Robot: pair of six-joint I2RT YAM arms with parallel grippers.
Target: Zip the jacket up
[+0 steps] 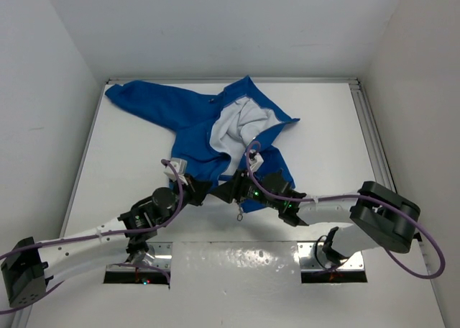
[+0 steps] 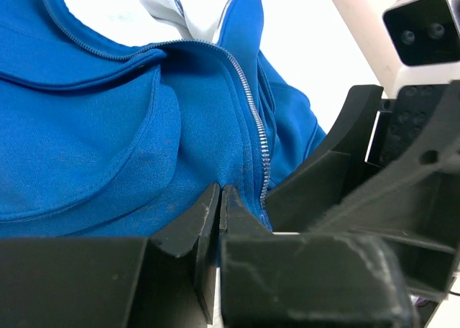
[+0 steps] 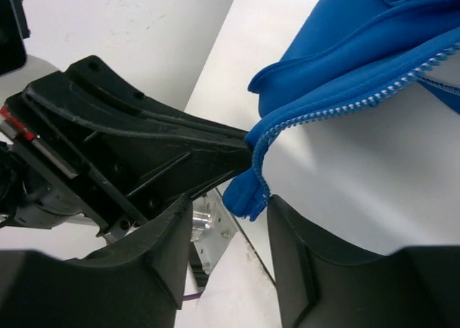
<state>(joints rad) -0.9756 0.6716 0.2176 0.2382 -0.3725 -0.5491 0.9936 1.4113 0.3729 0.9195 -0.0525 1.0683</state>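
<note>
L gripper [image 2: 219,198]: jaws pressed together, pinching jacket [image 1: 194,141] hem just beside zipper [image 2: 253,112] bottom end.
R gripper [image 3: 228,204]: jaws part-open, gripped nothing; hem corner w/ zip teeth hung between fingertips [image 3: 284,220].
Jacket: lay from table centre toward 11–12 o'clock, front open, pale lining [image 1: 233,130] showing; both grippers at its 6 o'clock edge.
Surface: white table [image 1: 338,134].
Room: white walls [image 1: 215,26] on 3 sides.

Open counter [image 1: 323,148] is lying right of the right gripper [image 1: 224,191]; jacket [image 1: 194,137] and left gripper [image 1: 198,191] are crowding its left.
</note>
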